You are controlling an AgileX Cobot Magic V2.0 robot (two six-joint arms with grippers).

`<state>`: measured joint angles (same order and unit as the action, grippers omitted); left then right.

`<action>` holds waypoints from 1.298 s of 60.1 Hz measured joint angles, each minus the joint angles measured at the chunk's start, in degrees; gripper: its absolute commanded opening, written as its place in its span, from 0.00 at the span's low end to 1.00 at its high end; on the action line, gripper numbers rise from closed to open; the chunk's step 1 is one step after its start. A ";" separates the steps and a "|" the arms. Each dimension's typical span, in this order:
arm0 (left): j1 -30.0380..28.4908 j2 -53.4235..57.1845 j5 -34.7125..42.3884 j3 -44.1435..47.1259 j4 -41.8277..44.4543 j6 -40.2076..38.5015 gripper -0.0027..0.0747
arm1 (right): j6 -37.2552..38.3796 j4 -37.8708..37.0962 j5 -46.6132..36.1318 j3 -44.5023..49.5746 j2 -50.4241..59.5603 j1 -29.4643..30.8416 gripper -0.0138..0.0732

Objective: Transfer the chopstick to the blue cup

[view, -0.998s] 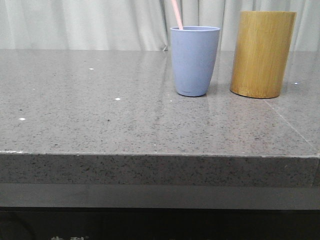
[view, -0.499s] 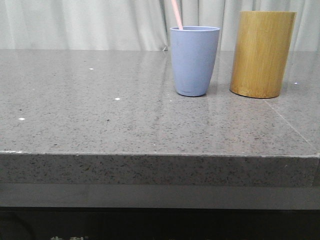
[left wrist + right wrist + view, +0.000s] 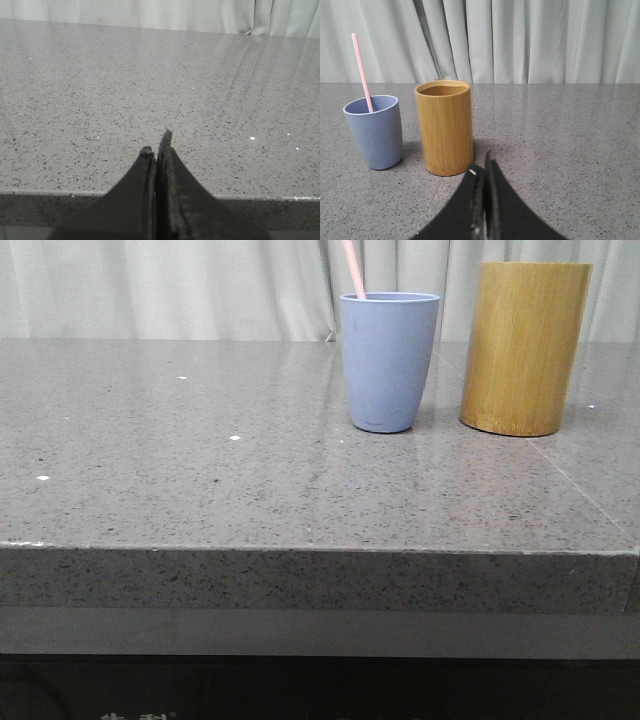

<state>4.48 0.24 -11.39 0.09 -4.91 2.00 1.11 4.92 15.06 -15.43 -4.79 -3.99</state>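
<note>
The blue cup (image 3: 389, 360) stands upright at the back of the grey table, and it also shows in the right wrist view (image 3: 375, 131). A pale pink chopstick (image 3: 354, 268) stands in it, leaning left, and rises above the rim (image 3: 362, 70). Neither gripper shows in the front view. My left gripper (image 3: 157, 145) is shut and empty over the table's front edge. My right gripper (image 3: 481, 166) is shut and empty, short of the bamboo cylinder and apart from it.
A taller yellow-brown bamboo cylinder (image 3: 524, 348) stands right of the blue cup; it looks empty from the right wrist view (image 3: 444, 127). The grey speckled table (image 3: 200, 470) has its front edge near the camera. A white curtain hangs behind.
</note>
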 measured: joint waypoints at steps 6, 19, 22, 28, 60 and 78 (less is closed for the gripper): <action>0.00 0.00 0.09 0.00 -0.10 0.00 0.01 | 0.00 0.00 0.00 0.00 0.00 0.00 0.08; 0.00 0.00 0.09 0.00 -0.10 0.00 0.01 | 0.00 0.00 0.00 0.00 0.00 0.00 0.08; 0.00 0.00 0.09 0.00 -0.10 0.00 0.01 | 0.00 0.00 0.00 0.00 0.00 0.00 0.08; 0.00 0.00 0.09 0.00 -0.10 0.00 0.01 | 0.00 0.00 -0.21 0.21 0.00 0.00 0.08; 0.00 0.00 0.09 0.00 -0.10 0.00 0.01 | 0.00 -1.37 -6.19 17.01 2.66 5.61 0.08; 0.00 0.00 0.13 0.00 -0.10 0.00 0.01 | 0.00 -1.37 -4.13 17.01 5.37 6.08 0.08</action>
<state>4.48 0.24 -11.26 0.09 -5.01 2.00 1.11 3.55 10.93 1.57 0.58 2.09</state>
